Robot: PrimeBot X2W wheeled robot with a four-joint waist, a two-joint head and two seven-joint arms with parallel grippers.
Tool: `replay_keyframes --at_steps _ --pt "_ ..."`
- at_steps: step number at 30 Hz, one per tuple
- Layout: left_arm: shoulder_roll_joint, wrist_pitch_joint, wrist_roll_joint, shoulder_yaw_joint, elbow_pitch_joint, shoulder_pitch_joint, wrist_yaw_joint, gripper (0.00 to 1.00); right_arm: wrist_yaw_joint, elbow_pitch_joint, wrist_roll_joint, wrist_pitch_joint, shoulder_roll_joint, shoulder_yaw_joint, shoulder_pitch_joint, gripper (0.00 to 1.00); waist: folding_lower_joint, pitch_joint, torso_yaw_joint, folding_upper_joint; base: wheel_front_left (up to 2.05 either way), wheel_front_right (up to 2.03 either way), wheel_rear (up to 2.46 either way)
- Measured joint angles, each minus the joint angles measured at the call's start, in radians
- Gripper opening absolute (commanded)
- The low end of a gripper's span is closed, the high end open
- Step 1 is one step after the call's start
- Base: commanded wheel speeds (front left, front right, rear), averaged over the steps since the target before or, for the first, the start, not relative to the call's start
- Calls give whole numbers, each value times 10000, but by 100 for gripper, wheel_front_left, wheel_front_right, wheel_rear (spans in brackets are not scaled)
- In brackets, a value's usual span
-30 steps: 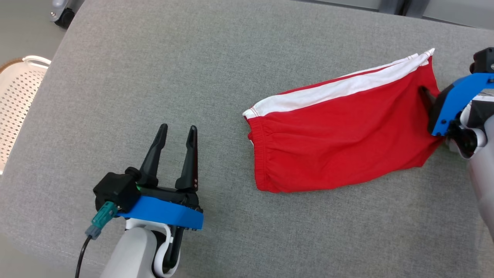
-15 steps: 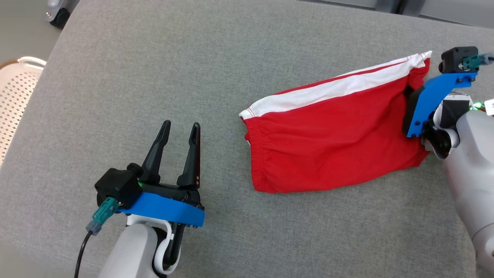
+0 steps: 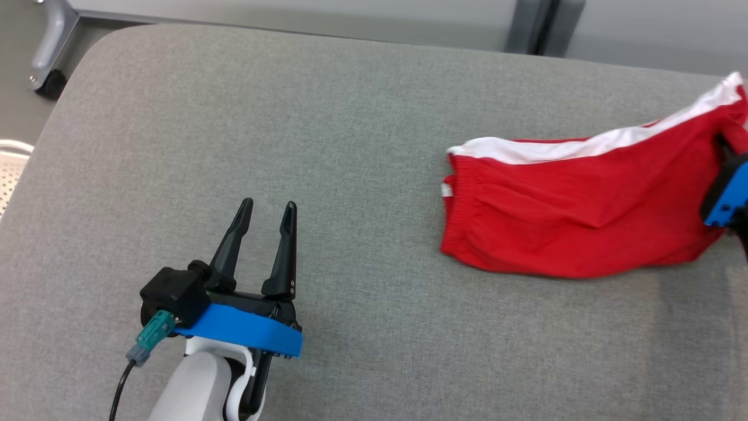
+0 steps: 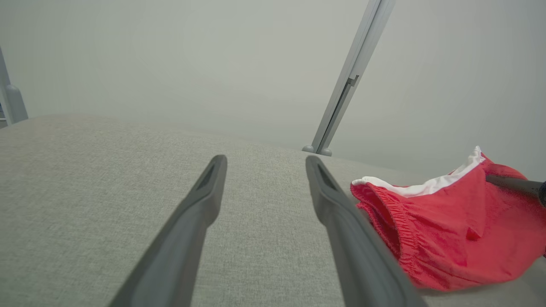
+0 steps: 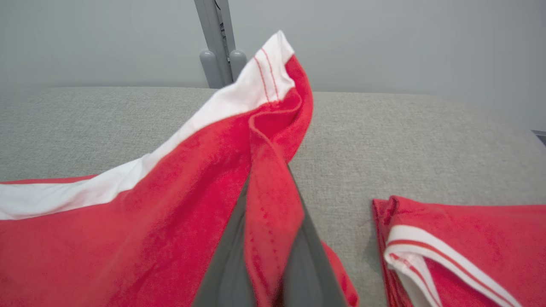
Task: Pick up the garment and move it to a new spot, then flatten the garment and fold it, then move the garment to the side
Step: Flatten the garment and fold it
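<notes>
The garment (image 3: pixel 584 204) is a pair of red shorts with a white side stripe, lying on the grey padded table (image 3: pixel 350 146) at the right. My right gripper (image 3: pixel 726 158) is shut on its right hem, and that end is raised off the table. In the right wrist view a fold of the garment (image 5: pixel 149 213) is pinched between the fingers of the right gripper (image 5: pixel 266 183). My left gripper (image 3: pixel 269 203) hovers open and holds nothing at the lower left, well clear of the cloth. In the left wrist view, the garment (image 4: pixel 448 230) lies right of the left gripper (image 4: pixel 265 160).
A second folded red-and-white piece (image 5: pixel 448 247) lies on the table just right of the held one. A white perforated basket (image 3: pixel 9 169) stands off the table's left edge. Grey frame posts (image 3: pixel 529 26) rise behind the far edge.
The right gripper has shut on the garment's right hem, lifted that end and drawn the cloth to the right. The head camera has shifted. The left gripper has stayed open in place.
</notes>
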Motion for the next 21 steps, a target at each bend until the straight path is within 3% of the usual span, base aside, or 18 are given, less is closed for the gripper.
replay_keyframes --at_steps 5,9,16,21 --pt "27 2 -23 -44 40 101 0 100 -2 -1164 -1283 487 -52 -1509 732 0 0 -275 -210 0 0 0 0" --pt "23 0 -42 -63 44 124 0 100 -2 -2767 -2368 1459 617 -2107 1229 0 -1 -461 -240 -1 0 0 0" --pt "17 0 -127 -121 46 232 0 100 -2 -5413 -3246 3149 2266 -1189 1902 0 -2 -672 -46 -2 0 0 0" --pt "0 0 -188 -203 36 319 0 100 -2 -5749 -3375 3917 2819 -272 2206 0 -1 -743 214 -2 0 0 0"
